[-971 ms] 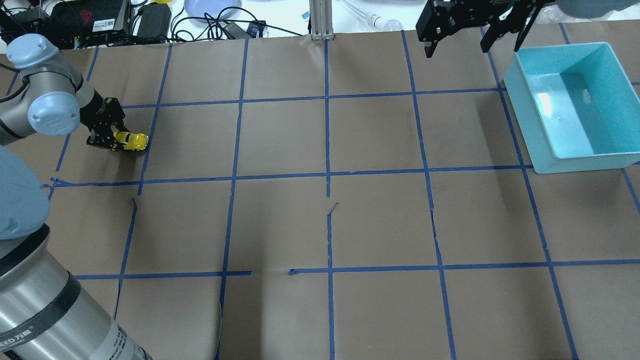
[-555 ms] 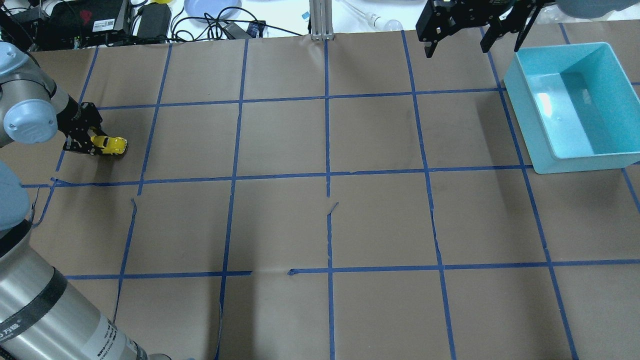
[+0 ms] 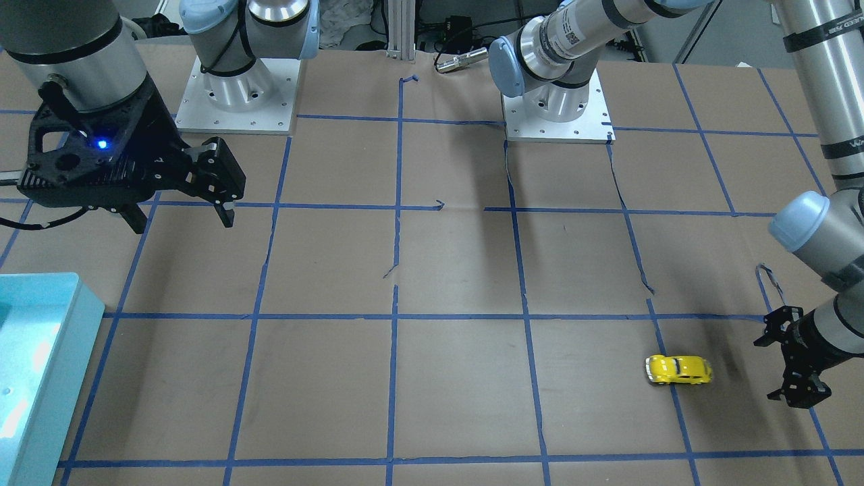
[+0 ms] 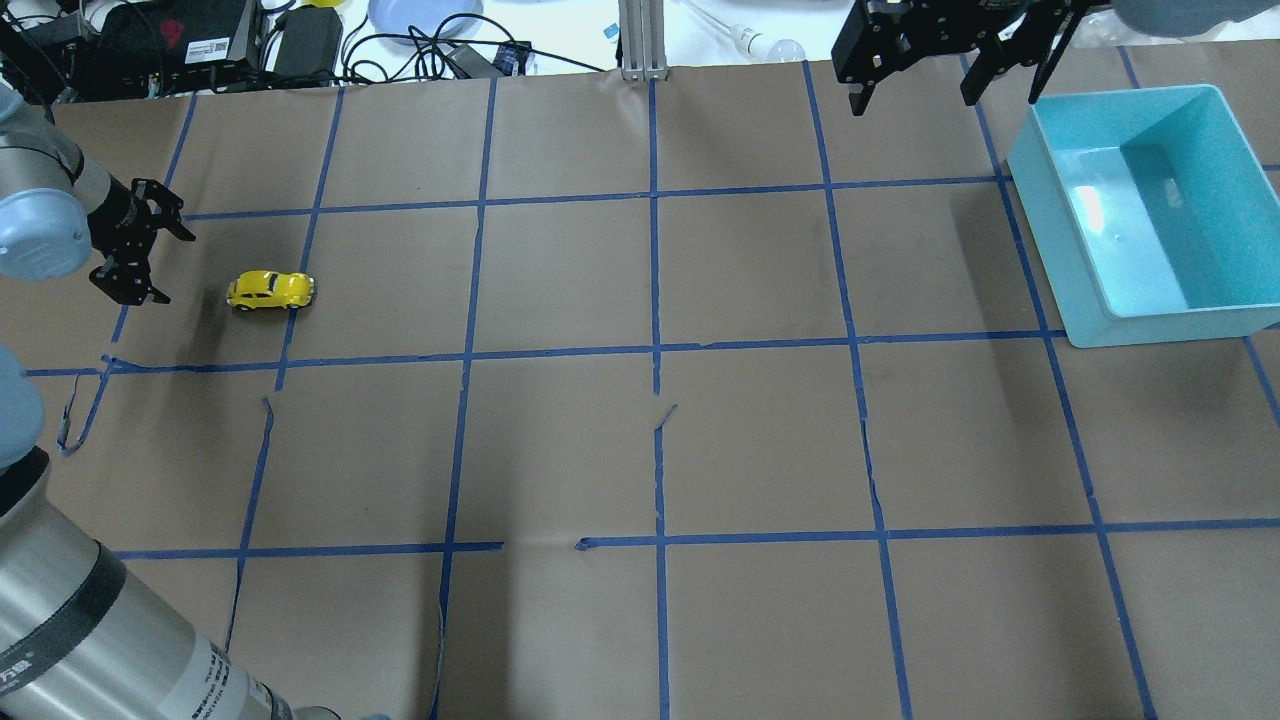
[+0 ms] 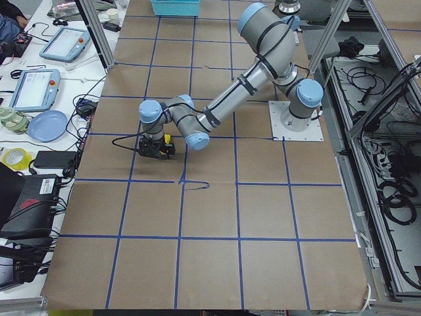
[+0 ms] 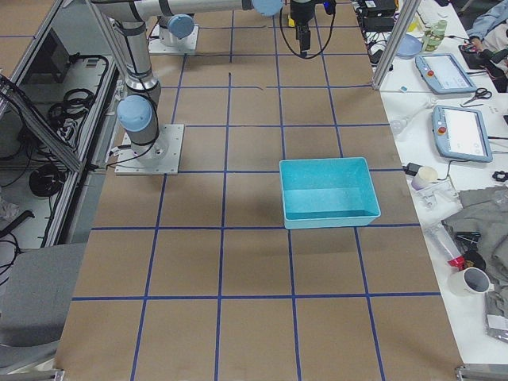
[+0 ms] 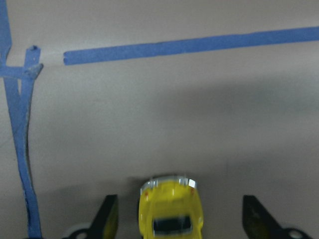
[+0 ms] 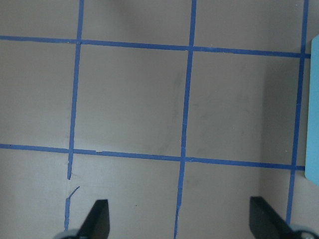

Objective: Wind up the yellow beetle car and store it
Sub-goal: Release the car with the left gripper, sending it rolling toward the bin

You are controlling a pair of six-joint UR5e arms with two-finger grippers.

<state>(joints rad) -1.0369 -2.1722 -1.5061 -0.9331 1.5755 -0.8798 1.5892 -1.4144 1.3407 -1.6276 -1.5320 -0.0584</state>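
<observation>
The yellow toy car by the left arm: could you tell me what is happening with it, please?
A second ago the left tool gripped the yellow beetle car and drew it back along the table, apparently to wind it. It has now let go and stands open just behind the car, which sits free on its wheels. The right tool hangs open across the table near the teal bin, which the car has not reached.

My left tool (image 4: 172, 267), fingers spread, sits near the yellow beetle car (image 4: 271, 290) without touching it. Bare counter (image 4: 760, 440) stretches from the car to the teal bin (image 4: 1150, 325). My right tool (image 3: 183, 223) hangs spread near the bin's open top.
</observation>
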